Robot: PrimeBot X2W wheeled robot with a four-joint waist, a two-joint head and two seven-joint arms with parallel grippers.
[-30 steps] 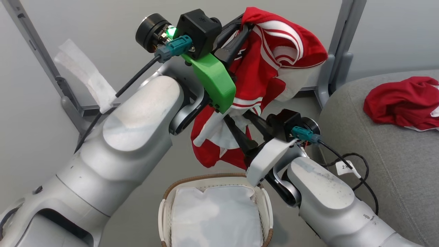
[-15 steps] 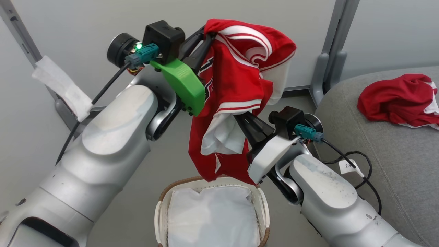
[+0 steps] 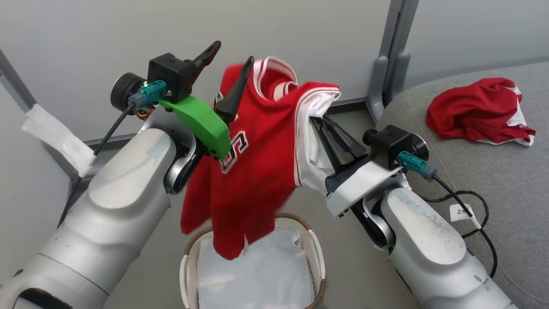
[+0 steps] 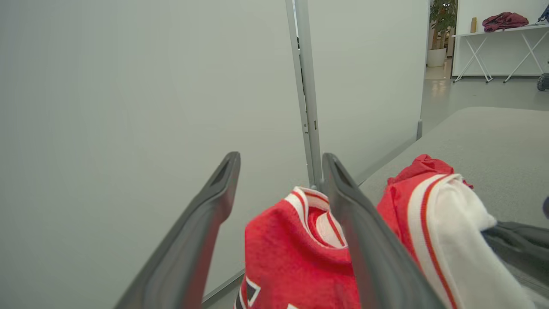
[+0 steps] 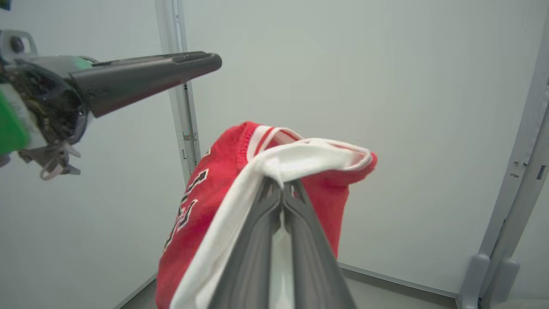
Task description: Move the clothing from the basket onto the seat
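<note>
I see the red jersey (image 3: pixel 253 171) hanging above the white basket (image 3: pixel 316 253). A second red garment (image 3: pixel 476 111) lies crumpled on the grey seat (image 3: pixel 506 180).

Jersey (image 3: pixel 253 171) over basket (image 3: pixel 316 257), seat (image 3: pixel 506 180) at right.
Jersey between left hand (image 3: pixel 233 51) and right hand (image 3: pixel 321 122); another garment (image 3: pixel 476 111) on the seat.

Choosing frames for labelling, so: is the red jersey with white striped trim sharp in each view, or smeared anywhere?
Head view: the red jersey with white striped trim is motion-smeared at its lower hem and beside the open left gripper. Left wrist view: its collar looks crisp under flat, even light. Right wrist view: the white trim in the shut right gripper is sharp.
</note>
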